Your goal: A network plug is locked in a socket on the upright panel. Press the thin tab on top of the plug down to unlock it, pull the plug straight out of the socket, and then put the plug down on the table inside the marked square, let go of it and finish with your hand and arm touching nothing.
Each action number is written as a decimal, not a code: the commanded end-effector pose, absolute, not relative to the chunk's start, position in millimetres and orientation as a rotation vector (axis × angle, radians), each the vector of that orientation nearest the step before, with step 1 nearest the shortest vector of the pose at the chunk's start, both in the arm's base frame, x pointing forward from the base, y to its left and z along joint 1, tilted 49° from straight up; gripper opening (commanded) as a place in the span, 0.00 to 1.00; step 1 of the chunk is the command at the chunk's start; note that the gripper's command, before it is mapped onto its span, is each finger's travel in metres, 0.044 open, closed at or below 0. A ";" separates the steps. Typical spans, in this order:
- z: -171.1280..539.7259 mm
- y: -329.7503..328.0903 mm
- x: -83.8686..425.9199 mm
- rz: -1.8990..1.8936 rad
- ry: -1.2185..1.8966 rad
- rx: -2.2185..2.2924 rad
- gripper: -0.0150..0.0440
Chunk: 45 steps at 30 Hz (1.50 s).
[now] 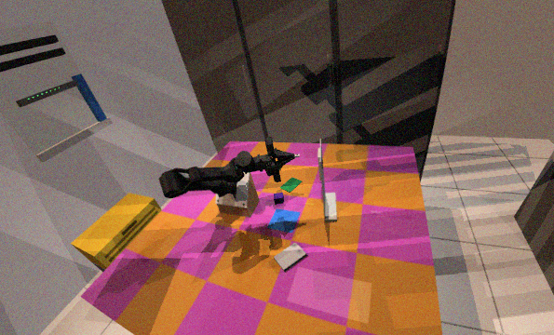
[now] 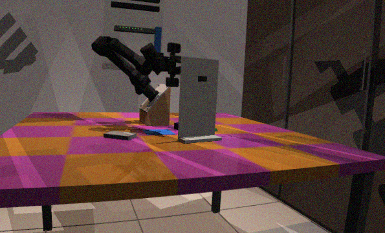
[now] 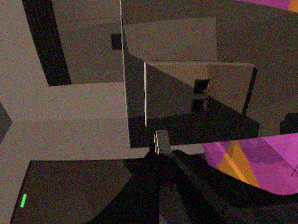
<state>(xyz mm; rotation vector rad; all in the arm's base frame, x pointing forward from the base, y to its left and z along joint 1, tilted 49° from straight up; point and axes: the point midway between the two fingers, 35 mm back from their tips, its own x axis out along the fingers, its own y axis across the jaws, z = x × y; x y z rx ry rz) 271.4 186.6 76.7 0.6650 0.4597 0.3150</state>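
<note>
One plug (image 1: pixel 297 155) (image 3: pixel 163 142) to handle, pinched in the claw (image 1: pixel 293 155) (image 2: pixel 176 69) (image 3: pixel 162 159); probably light and stiff. Best held by both sides, sparing the thin, perhaps brittle tab.

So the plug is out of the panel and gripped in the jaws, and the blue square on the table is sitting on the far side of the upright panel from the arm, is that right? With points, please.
Not quite: the blue square (image 1: pixel 284 221) is on the same side of the upright panel (image 1: pixel 323 186) as the arm, as the top view shows. The plug (image 1: pixel 297 155) (image 3: pixel 163 142) is indeed out and gripped in the jaws.
</note>
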 end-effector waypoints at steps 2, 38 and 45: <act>73.5 178.5 273.4 0.251 0.464 0.684 0.25; 12.8 -7.6 255.1 -0.812 0.245 0.714 0.25; 8.5 -10.7 256.8 -0.814 0.247 0.715 0.25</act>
